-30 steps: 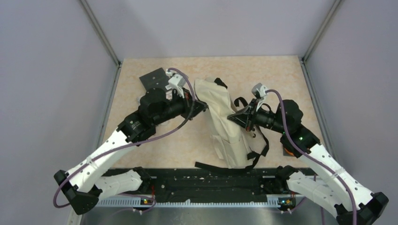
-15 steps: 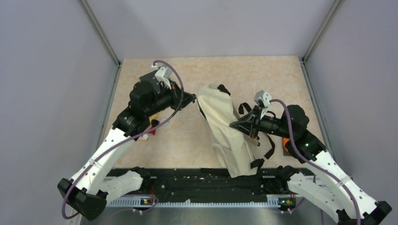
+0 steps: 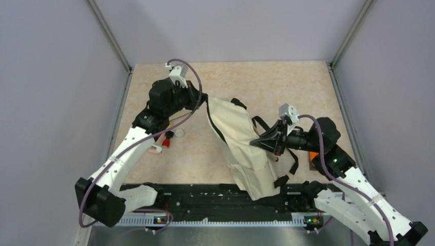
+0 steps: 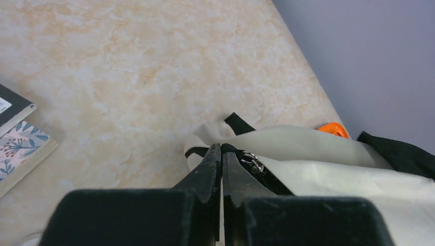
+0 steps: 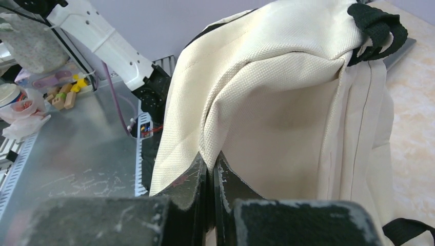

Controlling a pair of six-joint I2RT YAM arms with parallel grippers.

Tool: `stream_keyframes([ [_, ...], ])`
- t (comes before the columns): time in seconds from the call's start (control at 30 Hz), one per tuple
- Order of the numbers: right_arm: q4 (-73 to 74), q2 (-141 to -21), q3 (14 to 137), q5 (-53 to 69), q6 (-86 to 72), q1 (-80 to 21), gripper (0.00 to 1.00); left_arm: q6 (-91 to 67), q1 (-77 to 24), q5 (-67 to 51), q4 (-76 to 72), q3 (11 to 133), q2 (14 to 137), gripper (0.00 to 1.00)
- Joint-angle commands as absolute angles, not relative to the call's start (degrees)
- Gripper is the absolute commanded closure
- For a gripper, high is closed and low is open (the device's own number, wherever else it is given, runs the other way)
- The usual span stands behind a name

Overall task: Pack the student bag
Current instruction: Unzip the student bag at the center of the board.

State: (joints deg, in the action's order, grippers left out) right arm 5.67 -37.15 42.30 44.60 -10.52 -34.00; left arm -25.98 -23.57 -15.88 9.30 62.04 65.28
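The student bag (image 3: pixel 241 146), cream fabric with black straps, lies lengthwise in the middle of the table, partly lifted between both arms. My left gripper (image 3: pixel 203 105) is shut at the bag's far left corner. In the left wrist view its jaws (image 4: pixel 221 149) pinch the black edge (image 4: pixel 233 149) beside a metal zipper pull (image 4: pixel 253 163). My right gripper (image 3: pixel 256 142) is shut on the bag's right side. The right wrist view shows it (image 5: pixel 211 158) clamped on a raised fold of cream fabric (image 5: pixel 267 87).
Small items lie left of the bag: a pink piece (image 3: pixel 155 150), a red piece (image 3: pixel 167 139) and a pale ring (image 3: pixel 179 133). An orange object (image 3: pixel 311 159) sits by the right arm. A dark notebook (image 4: pixel 11 106) and a floral book (image 4: pixel 23 148) lie under the left arm.
My left arm has swung back and to the left, drawing the bag's far corner with it. The bag has spread and shifted left. The right gripper has risen slightly and moved toward the near edge.
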Motion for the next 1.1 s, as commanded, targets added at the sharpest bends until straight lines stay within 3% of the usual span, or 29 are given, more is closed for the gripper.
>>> stream_keyframes([
  [0.0,-2.72,-34.35,42.44,51.28,-11.26,-34.39,1.0,-24.0,-21.41,-9.78,3.92,64.76,70.34,1.0],
  [0.3,-6.98,-32.54,39.08,47.99,-11.46,-34.37,1.0,-23.03,-21.18,-3.29,8.82,65.48,75.52,0.99],
  [0.4,-7.04,-32.4,37.81,45.32,-10.61,-34.37,1.0,-22.59,-21.18,-5.13,8.09,64.78,72.31,0.87],
  [0.43,-7.36,-32.35,37.41,44.88,-10.6,-34.37,1.0,-22.67,-21.16,-4.82,8.17,64.62,71.03,0.78],
  [0.53,-8.77,-32.11,36.48,44.2,-11.26,-34.38,1.0,-22.52,-21.16,-3.47,10.93,65.07,66.69,0.38],
  [0.6,-9.47,-32.01,35.99,43.77,-11.28,-34.37,1.0,-22.62,-21.19,-3.47,11.64,63.95,63.46,0.27],
  [0.8,-10.92,-32.24,35.38,42.79,-11.47,-34.37,1.0,-27.37,-21.33,-14.64,13.2,58.37,56.91,0.11],
  [1.07,-13.1,-32.16,34.58,41.66,-12.56,-34.37,1.0,-32.61,-21.35,-17.63,14.02,48.51,50.32,0.09],
])
